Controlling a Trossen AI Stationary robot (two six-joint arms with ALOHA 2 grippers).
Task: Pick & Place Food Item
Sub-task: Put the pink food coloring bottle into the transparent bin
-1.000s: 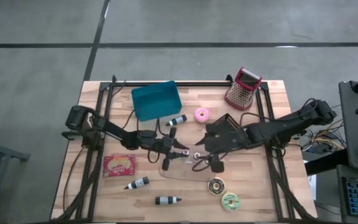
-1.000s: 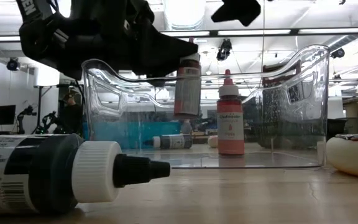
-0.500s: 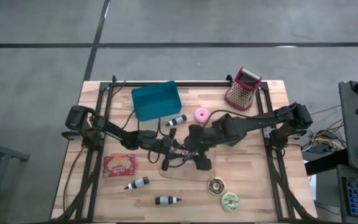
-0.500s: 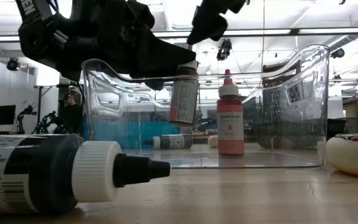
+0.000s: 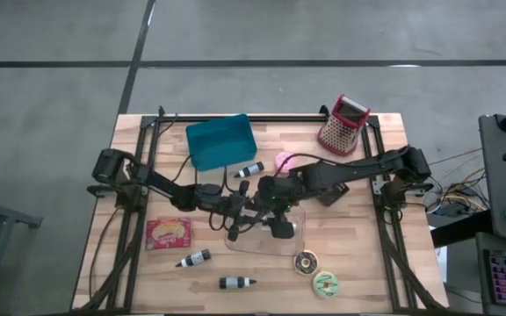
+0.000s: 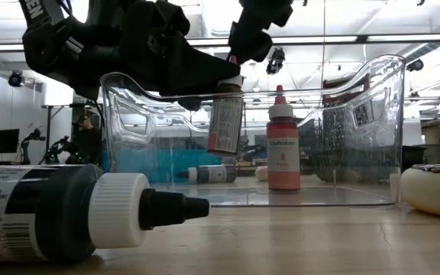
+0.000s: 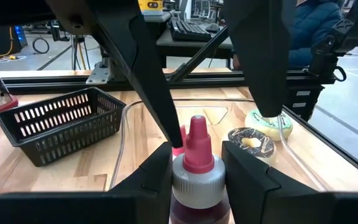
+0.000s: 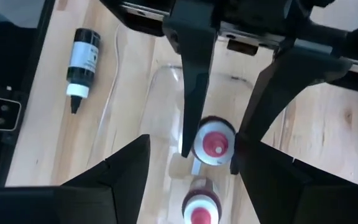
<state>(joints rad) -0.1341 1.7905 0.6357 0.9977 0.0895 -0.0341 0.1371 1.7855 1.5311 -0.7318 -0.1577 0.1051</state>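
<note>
While left gripper [image 7: 194,180] pinches red-capped bottle [image 7: 193,163] at neck, hanging tilted inside clear bin [image 6: 373,92] mid-table, I see right gripper [image 8: 188,177] above, fingers spread. Second red bottle [image 6: 283,149] stands upright beside it. I judge bottle light, rigid, slick plastic; best hold: under cap shoulder.
</note>
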